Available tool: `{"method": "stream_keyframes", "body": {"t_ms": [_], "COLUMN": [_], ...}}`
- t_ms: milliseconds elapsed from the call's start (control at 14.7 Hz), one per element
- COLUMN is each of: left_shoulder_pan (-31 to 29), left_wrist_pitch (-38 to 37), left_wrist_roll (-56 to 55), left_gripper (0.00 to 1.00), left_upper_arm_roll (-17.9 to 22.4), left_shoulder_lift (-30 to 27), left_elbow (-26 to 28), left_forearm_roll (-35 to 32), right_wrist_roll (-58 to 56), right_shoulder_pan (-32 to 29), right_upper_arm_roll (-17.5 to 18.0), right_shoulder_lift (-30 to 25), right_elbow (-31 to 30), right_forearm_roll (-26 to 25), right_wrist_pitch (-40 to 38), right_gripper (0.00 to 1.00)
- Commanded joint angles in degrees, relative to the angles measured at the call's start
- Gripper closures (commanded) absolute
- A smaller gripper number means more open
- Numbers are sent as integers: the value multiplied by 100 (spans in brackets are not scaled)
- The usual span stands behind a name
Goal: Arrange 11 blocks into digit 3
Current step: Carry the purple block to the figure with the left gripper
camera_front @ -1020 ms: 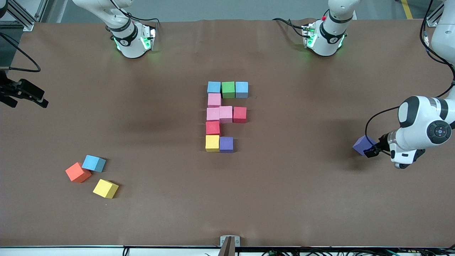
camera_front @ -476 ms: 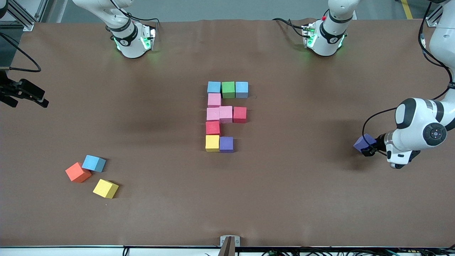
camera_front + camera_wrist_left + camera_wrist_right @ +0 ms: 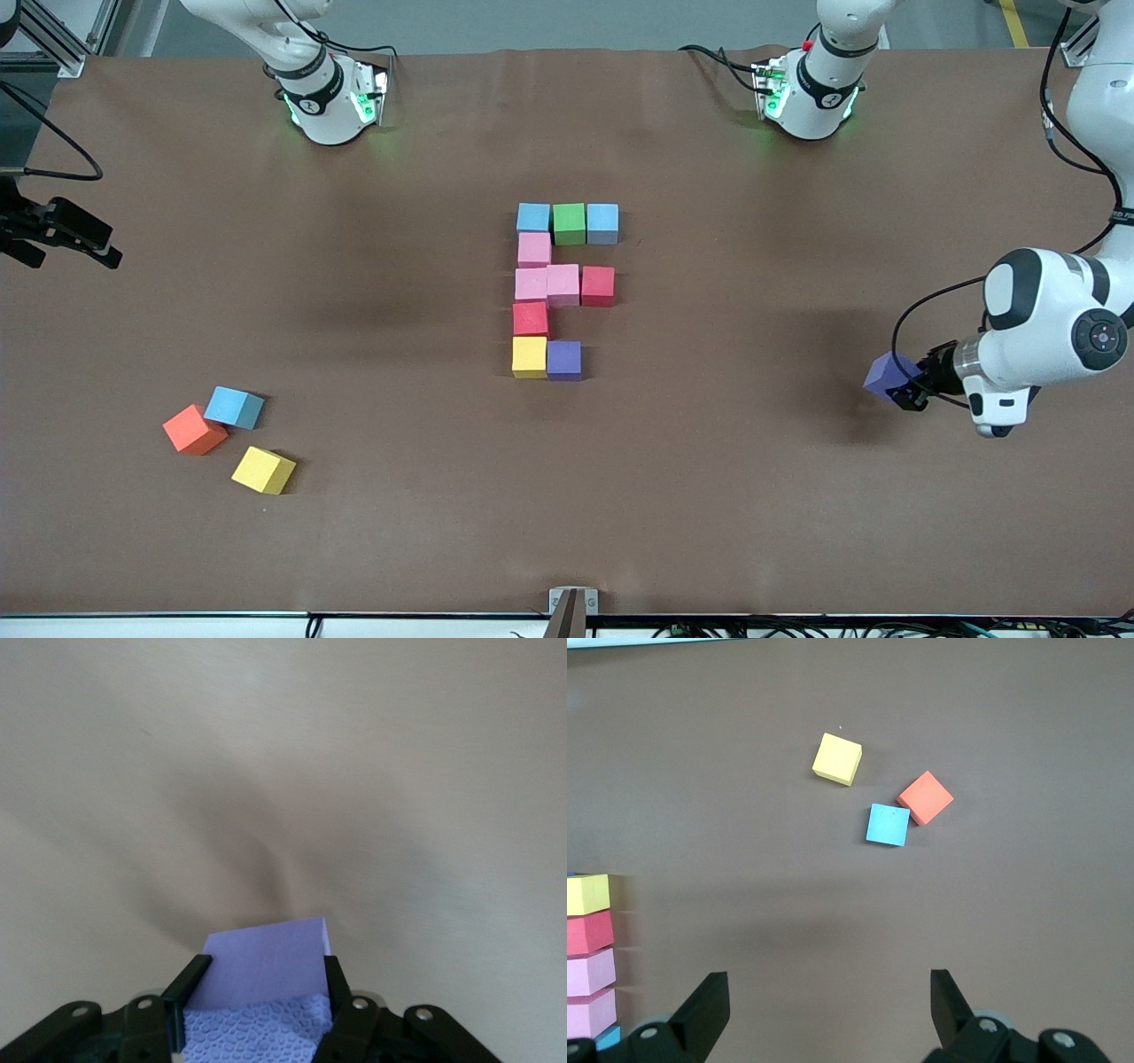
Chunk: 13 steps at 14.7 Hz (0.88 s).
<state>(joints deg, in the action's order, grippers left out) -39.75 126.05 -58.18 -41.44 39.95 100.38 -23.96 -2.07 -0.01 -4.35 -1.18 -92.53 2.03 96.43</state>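
In the middle of the table the blocks form a partial figure: a bar of light blue (image 3: 533, 217), green (image 3: 569, 222) and light blue (image 3: 602, 222), then pink (image 3: 534, 249), a bar of two pinks (image 3: 547, 284) and red (image 3: 597, 285), then red (image 3: 530, 318), yellow (image 3: 529, 356) and purple (image 3: 563, 360). At the left arm's end, my left gripper (image 3: 905, 390) is shut on another purple block (image 3: 884, 372), its fingers pressed on two sides (image 3: 266, 961). My right gripper (image 3: 828, 992) hangs open and empty high over the table, waiting.
Three loose cubes lie toward the right arm's end, nearer the front camera than the figure: orange (image 3: 194, 430), light blue (image 3: 234, 408) and yellow (image 3: 263, 470). My black right gripper juts in at the table's edge there.
The left gripper's fingers closed onto the purple block, and gripper and block shifted a little toward the front camera and the table's middle. The right gripper has not moved.
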Motion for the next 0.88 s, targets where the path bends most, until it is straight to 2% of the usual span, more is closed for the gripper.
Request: {"method": "stream_keyframes", "body": {"t_ms": [0,340,816], "left_shoulder_pan": [624,1995,3656], "left_wrist_pitch": [-72,-72,-72], "left_wrist_roll": [-938,-2915,-5350], "left_gripper": [86,90,90], "left_upper_arm_roll": [22,101,496], "left_shoulder_lift": [48,215,592], "left_elbow": [-343,-818,-1406], "left_forearm_roll": [102,102,137], "right_wrist_roll": [-30,-21,-21], "right_shoulder_pan": [36,18,9], "right_upper_arm_roll": [-13,-13,-13], "right_shoulder_lift": [30,21,21], "right_elbow": [33,33,42], "right_forearm_roll": [-54,-54,-45], "right_wrist_pitch": [-28,-28,7], "right_gripper": [0,0,0]}}
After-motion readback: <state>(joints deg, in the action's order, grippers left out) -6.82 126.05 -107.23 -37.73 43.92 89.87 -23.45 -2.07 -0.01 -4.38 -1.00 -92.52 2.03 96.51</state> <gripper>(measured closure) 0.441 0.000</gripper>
